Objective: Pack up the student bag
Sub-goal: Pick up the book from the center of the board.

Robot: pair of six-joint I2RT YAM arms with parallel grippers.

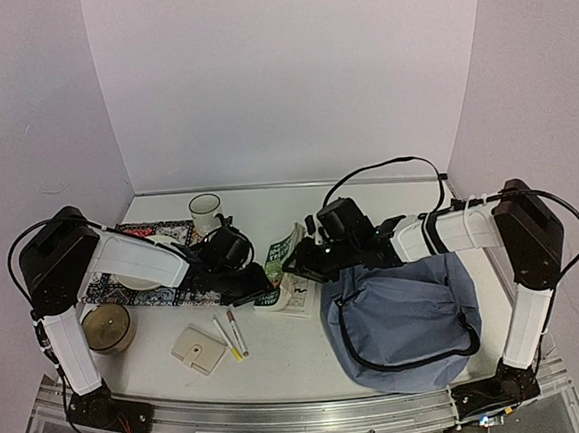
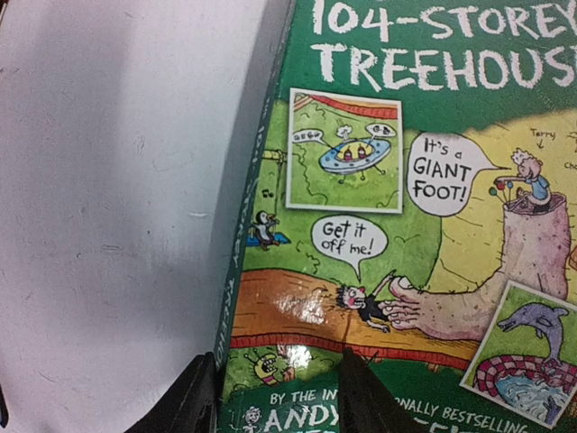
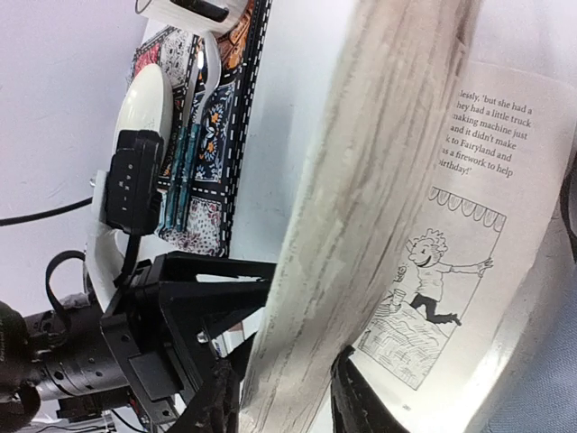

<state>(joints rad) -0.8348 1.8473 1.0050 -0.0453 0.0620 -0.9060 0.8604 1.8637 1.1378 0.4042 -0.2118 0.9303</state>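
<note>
The left hand (image 2: 275,383), jaws apart, faces the book (image 1: 288,269) cover, the right hand (image 3: 281,397) straddles its pages, clamped or not I cannot tell, and the student bag (image 1: 403,318) lies on the surface (image 1: 310,353) just rightward, under the right arm.

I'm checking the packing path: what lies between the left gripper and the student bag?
The top view shows an open book between the left gripper and the student bag, with the right gripper at the book too.
</note>
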